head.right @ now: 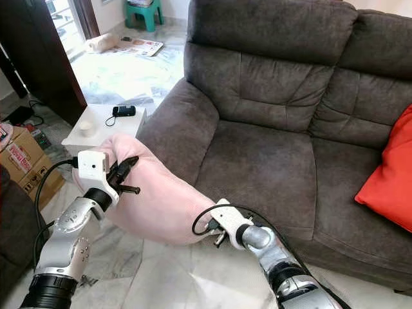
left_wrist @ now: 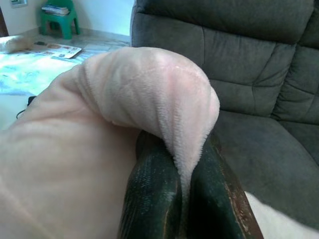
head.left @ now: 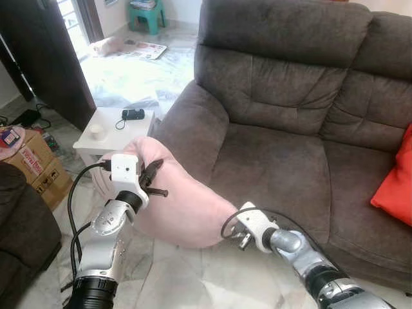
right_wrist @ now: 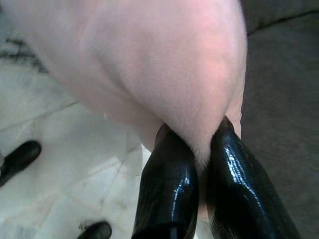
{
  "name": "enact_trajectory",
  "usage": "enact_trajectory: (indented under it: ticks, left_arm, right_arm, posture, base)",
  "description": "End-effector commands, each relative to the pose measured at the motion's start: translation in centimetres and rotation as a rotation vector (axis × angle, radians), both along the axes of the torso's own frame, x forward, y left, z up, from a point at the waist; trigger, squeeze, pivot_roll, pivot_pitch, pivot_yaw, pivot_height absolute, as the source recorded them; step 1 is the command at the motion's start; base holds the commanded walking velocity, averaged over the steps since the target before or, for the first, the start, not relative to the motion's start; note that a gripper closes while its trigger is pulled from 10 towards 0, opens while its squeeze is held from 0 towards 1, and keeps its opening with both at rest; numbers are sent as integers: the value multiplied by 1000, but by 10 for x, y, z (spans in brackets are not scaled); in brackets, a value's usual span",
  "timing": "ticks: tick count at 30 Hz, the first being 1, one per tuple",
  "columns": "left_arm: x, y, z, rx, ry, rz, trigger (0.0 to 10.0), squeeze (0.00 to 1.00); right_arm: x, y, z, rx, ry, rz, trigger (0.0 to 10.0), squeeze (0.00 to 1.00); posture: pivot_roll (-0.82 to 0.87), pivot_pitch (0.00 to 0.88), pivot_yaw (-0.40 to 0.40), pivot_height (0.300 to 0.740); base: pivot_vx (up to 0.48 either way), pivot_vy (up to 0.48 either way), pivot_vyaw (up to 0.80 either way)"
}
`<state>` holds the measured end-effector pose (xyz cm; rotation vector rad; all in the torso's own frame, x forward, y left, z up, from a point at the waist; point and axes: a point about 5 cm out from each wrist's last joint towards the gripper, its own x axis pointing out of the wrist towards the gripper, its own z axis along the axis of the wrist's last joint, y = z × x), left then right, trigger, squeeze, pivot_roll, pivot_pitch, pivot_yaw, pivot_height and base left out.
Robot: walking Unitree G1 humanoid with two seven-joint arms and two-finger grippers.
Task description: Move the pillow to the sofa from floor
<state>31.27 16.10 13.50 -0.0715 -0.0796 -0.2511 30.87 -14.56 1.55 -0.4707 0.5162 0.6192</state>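
Note:
A pale pink plush pillow (head.left: 183, 206) hangs off the floor between my two arms, just in front of the dark grey sofa (head.left: 283, 161) and beside its left armrest. My left gripper (head.left: 152, 175) is shut on the pillow's upper left corner, the fabric pinched between its fingers (left_wrist: 154, 199). At the lower right end, my right gripper (head.left: 233, 226) is shut on the pillow (right_wrist: 164, 74) too. The sofa's seat cushion (head.right: 257, 167) lies just beyond the pillow.
A red cushion (head.left: 396, 183) leans at the sofa's right end. A small white side table (head.left: 106, 132) with a cup and a black device stands left of the armrest. Cardboard boxes (head.left: 35, 164) and a dark chair sit at far left. Marble floor (head.left: 180, 277) lies below.

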Motion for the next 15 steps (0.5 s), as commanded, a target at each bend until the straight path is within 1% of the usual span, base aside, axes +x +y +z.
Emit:
enact_trajectory:
  ticks: [1,2,5,6,7,8,11,12,13,14,15]
  left_arm:
    - [0,-4,9,27,-48,-17,10000,0]
    - [-1,-1,3,46,-28,15,10000,0]
    - [-2,4,-3,49,-10,65,10000,0]
    - [-3,5,-5,49,-5,83,10000,0]
    - [-3,5,-5,49,-5,83,10000,0]
    - [-5,6,-8,46,3,96,10000,0]
    - [-6,6,-11,44,9,111,10000,0]
    - [-6,7,-11,43,8,132,10000,0]
    - [-6,7,-11,43,8,132,10000,0]
    - [-6,7,-12,43,1,165,10000,0]
    - [-6,6,-12,49,-7,177,10000,0]
  right_arm:
    - [18,-2,24,61,-121,-69,0,0]
    - [22,-6,30,97,-158,-129,0,0]
    - [26,-11,38,137,-200,-189,0,0]
    - [27,-14,41,160,-224,-222,8941,0]
    - [27,-14,41,160,-224,-222,8941,0]
    - [29,-19,49,203,-270,-278,10000,0]
    - [31,-23,60,249,-336,-329,10000,0]
    - [31,-23,65,291,-363,-356,10000,0]
    - [31,-23,65,291,-363,-356,10000,0]
    - [30,-22,75,366,-408,-400,10000,0]
    - [29,-21,80,402,-428,-413,10000,0]
  posture:
    - [42,47,-15,740]
    - [38,45,-15,740]
    - [32,44,-17,740]
    - [33,42,-18,740]
    - [33,42,-18,740]
    - [33,42,-19,740]
    - [31,35,-21,740]
    - [25,26,-22,740]
    - [25,26,-22,740]
    - [22,20,-24,740]
    - [22,20,-24,740]
  base:
    - [0,0,0]
    - [0,0,0]
    - [0,0,0]
    - [0,0,0]
    - [0,0,0]
    - [0,0,0]
    - [0,0,0]
    - [0,0,0]
    - [0,0,0]
    - [0,0,0]
    - [0,0,0]
